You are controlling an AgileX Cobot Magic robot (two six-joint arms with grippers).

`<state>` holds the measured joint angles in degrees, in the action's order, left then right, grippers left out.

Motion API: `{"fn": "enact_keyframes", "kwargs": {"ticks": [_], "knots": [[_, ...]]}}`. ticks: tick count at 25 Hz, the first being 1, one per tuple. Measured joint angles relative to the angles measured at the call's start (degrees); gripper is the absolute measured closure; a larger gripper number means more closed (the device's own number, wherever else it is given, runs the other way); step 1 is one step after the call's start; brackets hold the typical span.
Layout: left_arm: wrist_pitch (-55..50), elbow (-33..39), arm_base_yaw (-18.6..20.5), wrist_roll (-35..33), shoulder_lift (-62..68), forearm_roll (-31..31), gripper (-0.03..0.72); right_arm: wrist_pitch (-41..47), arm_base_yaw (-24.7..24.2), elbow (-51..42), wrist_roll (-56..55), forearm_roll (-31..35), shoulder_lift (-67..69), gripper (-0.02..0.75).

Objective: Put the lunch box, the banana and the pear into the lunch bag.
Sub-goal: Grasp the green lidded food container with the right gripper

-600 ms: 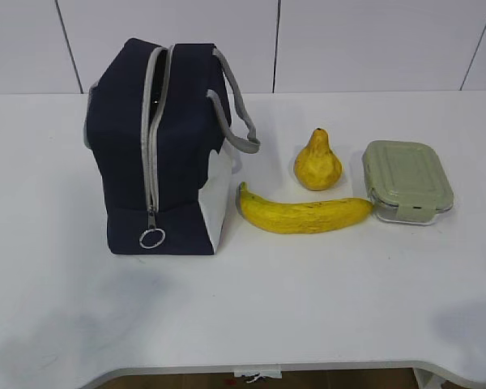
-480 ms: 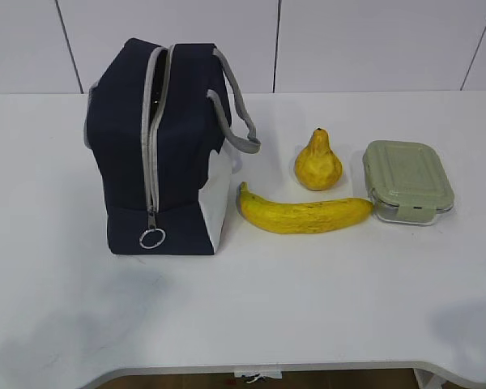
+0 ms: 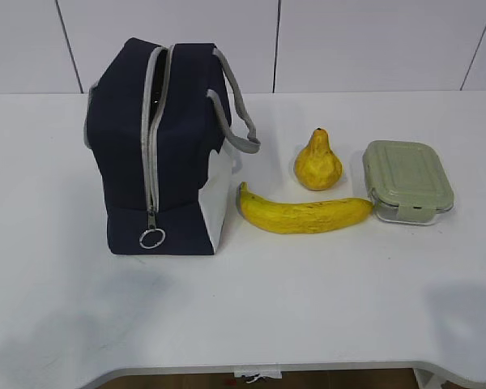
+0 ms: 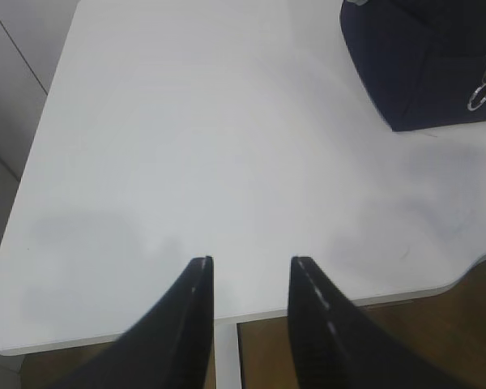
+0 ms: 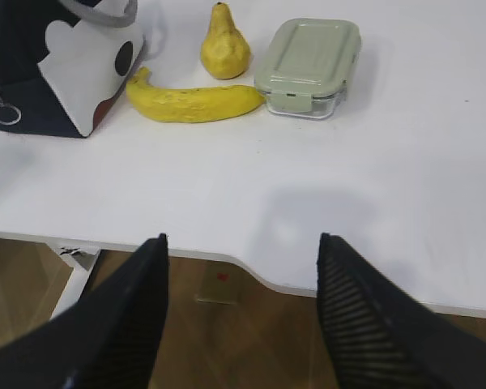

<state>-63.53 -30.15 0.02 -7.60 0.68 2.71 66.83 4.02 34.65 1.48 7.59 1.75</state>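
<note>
Standing upright on the white tabletop [image 3: 324,300], the navy lunch bag [image 3: 158,150] shows a grey zipper ending in a ring pull [image 3: 152,238], well ahead and right of the left pincer [image 4: 249,271], whose jaws are parted and empty. Ahead of the right pincer [image 5: 241,243], also spread wide with nothing between, lie the speckled yellow banana [image 5: 196,103], the blotchy pear [image 5: 224,50] behind it, and the sage-lidded lunch box [image 5: 309,57] touching the banana's tip.

Bright, even light from overhead here, so the white desk [image 3: 308,308] only gets faint smudgy grey shadows. Everything looks sharp except the dark fingers [image 5: 121,324], which blur up close.
</note>
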Motion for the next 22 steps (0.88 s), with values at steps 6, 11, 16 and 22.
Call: {"fn": "enact_keyframes", "kwargs": {"ticks": [6, 11, 16, 22], "knots": [[0.0, 0.0, 0.0, 0.0, 0.0, 0.0, 0.444, -0.41, 0.1, 2.99, -2.41, -2.17, 7.62, 0.296], [0.0, 0.0, 0.0, 0.0, 0.0, 0.0, 0.444, -1.0, 0.1, 4.7, -2.74, -2.57, 16.32, 0.296], [0.0, 0.0, 0.0, 0.0, 0.0, 0.0, 0.444, -3.76, 0.1, 6.62, -4.0, -3.21, 24.46, 0.296], [0.0, 0.0, 0.0, 0.0, 0.0, 0.0, 0.444, -9.02, 0.1, 9.58, -5.05, -3.33, 33.39, 0.296]]}}
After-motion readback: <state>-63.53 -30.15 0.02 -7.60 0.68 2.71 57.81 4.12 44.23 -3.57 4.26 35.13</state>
